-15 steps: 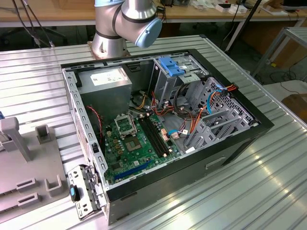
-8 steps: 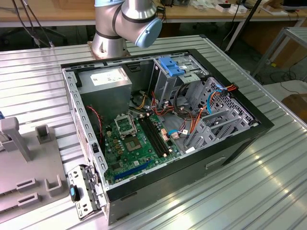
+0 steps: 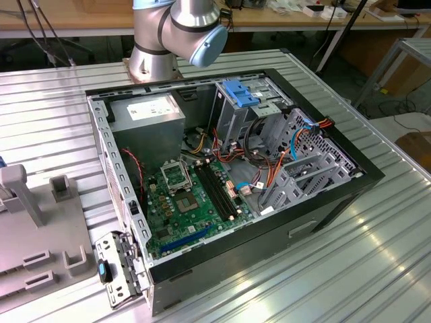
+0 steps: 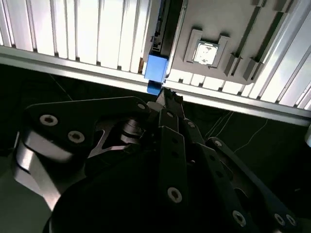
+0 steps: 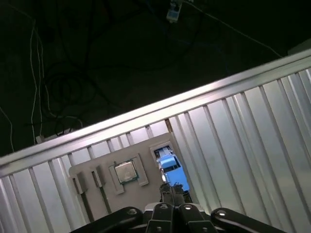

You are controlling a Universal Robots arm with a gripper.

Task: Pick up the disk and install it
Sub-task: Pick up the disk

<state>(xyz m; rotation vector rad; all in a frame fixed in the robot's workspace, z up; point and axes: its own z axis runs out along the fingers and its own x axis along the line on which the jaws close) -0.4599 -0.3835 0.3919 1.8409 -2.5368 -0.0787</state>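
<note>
Gripper (image 4: 166, 97) (image 5: 171, 189): fingers pressed together, holding nothing, hanging clear above worktop (image 5: 243, 141) near its edge. Disk (image 4: 155, 72) (image 5: 170, 164): standing on edge in slot of grey fixture plate (image 4: 228, 29) (image 5: 92, 194), blue rail end uppermost, just beyond gripper tip in both wrist views. Processor chip (image 4: 203, 52) (image 5: 126, 171) seated in pocket of same plate, beside disk. Exterior view: open computer case (image 3: 323, 208) on worktop, motherboard exposed; arm (image 3: 176, 30) base behind case.
</note>
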